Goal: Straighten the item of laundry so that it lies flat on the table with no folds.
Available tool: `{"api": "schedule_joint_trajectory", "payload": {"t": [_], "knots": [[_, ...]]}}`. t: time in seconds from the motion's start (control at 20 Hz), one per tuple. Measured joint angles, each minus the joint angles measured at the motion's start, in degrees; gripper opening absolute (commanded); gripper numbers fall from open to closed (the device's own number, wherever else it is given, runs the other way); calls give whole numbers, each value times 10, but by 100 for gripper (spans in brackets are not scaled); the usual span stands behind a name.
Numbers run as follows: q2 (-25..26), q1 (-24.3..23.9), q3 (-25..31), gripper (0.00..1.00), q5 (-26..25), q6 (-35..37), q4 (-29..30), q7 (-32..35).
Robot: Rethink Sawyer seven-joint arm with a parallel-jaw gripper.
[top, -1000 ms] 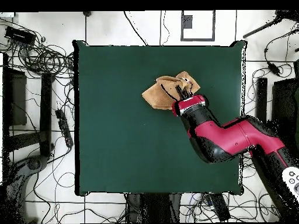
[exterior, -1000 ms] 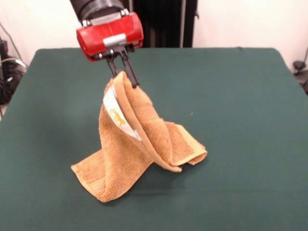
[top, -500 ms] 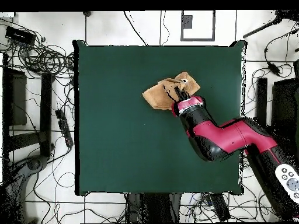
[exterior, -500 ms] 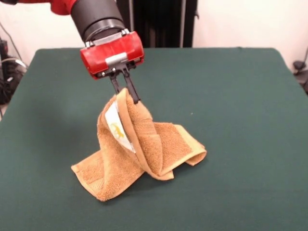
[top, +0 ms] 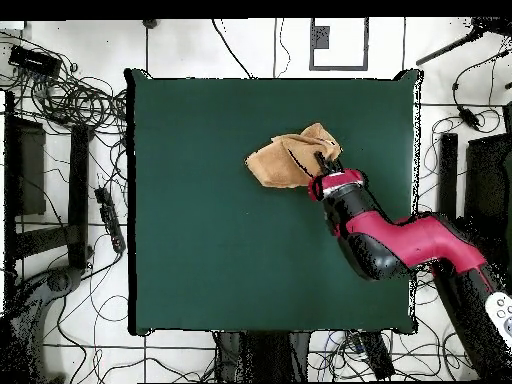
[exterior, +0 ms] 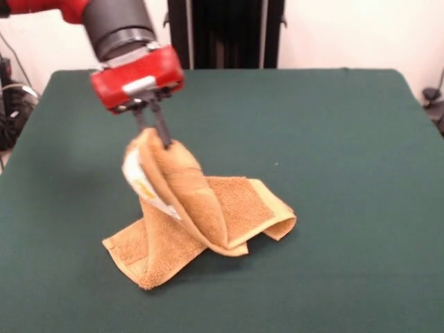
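Observation:
The orange-tan towel is crumpled on the dark green table, one edge lifted into a peak with a white tag showing on its left side. My gripper is shut on that raised edge, its red body above. The rest of the towel lies folded over itself on the felt. In the overhead view the towel lies right of the table's middle, and the gripper meets it at its right end.
Cables and stands lie on the floor around the table. A black post stands behind the table's far edge.
My gripper has moved left in the front view, dragging the held edge with it. The raised peak has shifted left and the fold beneath has opened a little.

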Motion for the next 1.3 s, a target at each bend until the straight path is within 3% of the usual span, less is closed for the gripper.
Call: {"api": "schedule_joint_trajectory", "payload": {"t": [0.25, 0.3, 0.7, 0.95, 1.3], "knots": [[-12, -68, 23, 0, 115, 119, 7, -110], [-34, -95, 37, 0, 158, 181, 9, -159], [-152, -194, 103, 0, 282, 412, 5, -337], [-215, -222, 139, 0, 295, 474, -8, -412], [-268, -208, 163, 0, 288, 425, -13, -430]]}}
